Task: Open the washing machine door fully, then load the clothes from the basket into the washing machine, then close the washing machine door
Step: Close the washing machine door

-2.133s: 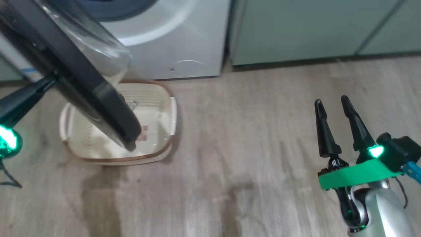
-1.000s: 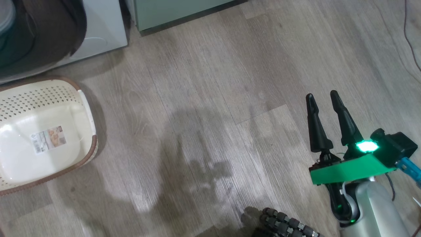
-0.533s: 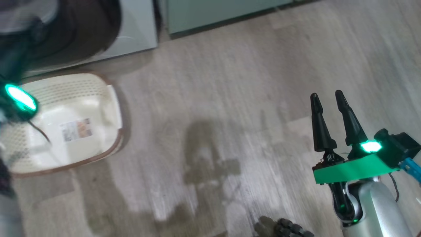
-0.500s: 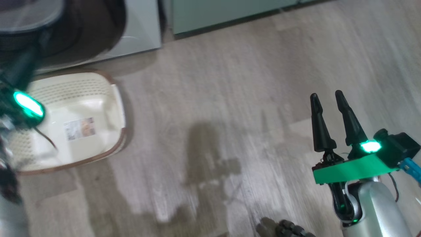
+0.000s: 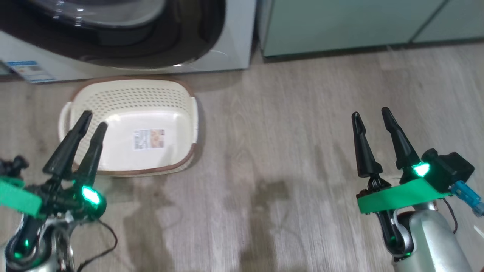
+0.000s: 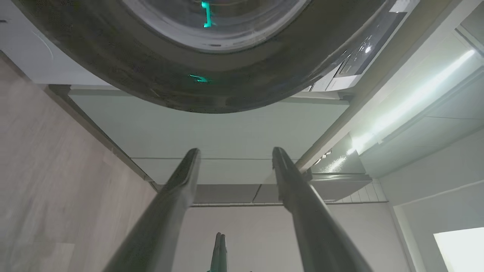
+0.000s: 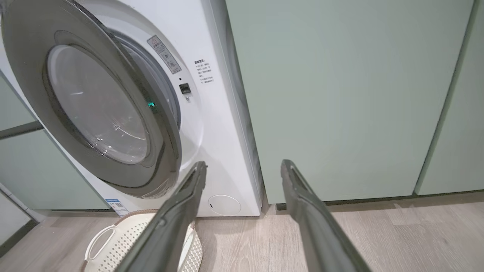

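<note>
Left gripper point(image 5: 95, 119) and right gripper point(image 5: 369, 112) are each held with 2 fingers spread. A cream-white perforated plastic basket point(image 5: 132, 94) is seen just ahead of the left gripper, with the ajar round black-rimmed glass door point(image 5: 189, 45) just beyond it.

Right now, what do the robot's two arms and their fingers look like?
The left fingers and the right fingers are long, black and pointed, each pair above a green plate with a glowing green light. A thin black cable hangs below the left wrist. At the right wrist are a black box, a blue connector and a rounded silver forearm.
</note>
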Tool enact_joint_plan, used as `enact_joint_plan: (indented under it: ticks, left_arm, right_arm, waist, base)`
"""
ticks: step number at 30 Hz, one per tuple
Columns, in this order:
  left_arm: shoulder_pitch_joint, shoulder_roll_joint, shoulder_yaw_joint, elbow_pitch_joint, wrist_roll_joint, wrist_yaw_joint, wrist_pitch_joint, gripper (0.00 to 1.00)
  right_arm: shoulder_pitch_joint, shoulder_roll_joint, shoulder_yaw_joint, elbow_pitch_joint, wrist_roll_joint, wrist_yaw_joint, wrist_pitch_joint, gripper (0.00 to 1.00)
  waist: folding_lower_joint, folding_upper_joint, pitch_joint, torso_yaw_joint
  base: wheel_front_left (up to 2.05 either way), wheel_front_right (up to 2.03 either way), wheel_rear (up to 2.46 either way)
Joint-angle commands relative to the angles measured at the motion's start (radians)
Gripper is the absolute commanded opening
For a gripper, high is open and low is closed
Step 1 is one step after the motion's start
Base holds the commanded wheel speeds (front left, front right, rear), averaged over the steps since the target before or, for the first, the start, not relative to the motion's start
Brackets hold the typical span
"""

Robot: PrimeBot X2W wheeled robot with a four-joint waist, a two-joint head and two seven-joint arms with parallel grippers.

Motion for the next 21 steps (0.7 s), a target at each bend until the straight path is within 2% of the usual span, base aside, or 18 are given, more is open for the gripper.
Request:
enact_joint_plan:
  ticks: [1,7,13,16,18,19,21]
  left_arm:
    - [0.005,0.011,0.026,-0.050,0.012,-0.009,-0.017,1.00]
    - [0.126,0.009,-0.050,-0.130,0.034,-0.009,-0.192,1.00]
    - [0.171,0.009,-0.139,-0.204,0.185,-0.009,-0.430,1.00]
    - [0.165,0.010,-0.164,-0.228,0.348,-0.009,-0.564,1.00]
    - [0.158,0.038,-0.181,-0.228,0.524,-0.009,-0.654,1.00]
    - [0.158,0.038,-0.181,-0.228,0.524,-0.009,-0.654,1.00]
    - [0.146,0.064,-0.197,-0.226,0.708,0.015,-0.735,1.00]
  right_arm:
    - [-0.001,-0.006,0.017,-0.029,-0.008,0.000,0.003,1.00]
    - [0.022,-0.006,0.000,-0.023,-0.014,0.000,0.020,1.00]
    - [0.046,-0.006,-0.024,-0.025,-0.028,0.000,0.036,1.00]
    - [0.055,-0.006,-0.037,-0.034,-0.035,0.000,0.045,1.00]
    - [0.060,-0.006,-0.044,-0.042,-0.039,0.000,0.050,1.00]
    - [0.060,-0.006,-0.044,-0.042,-0.039,0.000,0.050,1.00]
    - [0.067,-0.006,-0.049,-0.050,-0.044,0.000,0.057,1.00]
  waist:
    - [0.0001,-0.0001,-0.026,0.026]
    - [0.0001,-0.0001,-0.067,0.046]
    - [0.0001,-0.0001,-0.103,0.056]
    - [0.0001,-0.0001,-0.117,0.060]
    - [0.0001,-0.0001,-0.125,0.062]
    - [0.0001,-0.0001,-0.125,0.062]
    - [0.0001,-0.0001,-0.136,0.064]
  base:
    - [0.00,0.00,0.00]
    - [0.00,0.00,0.00]
    - [0.00,0.00,0.00]
    - [0.00,0.00,0.00]
    - [0.00,0.00,0.00]
    - [0.00,0.00,0.00]
    - [0.00,0.00,0.00]
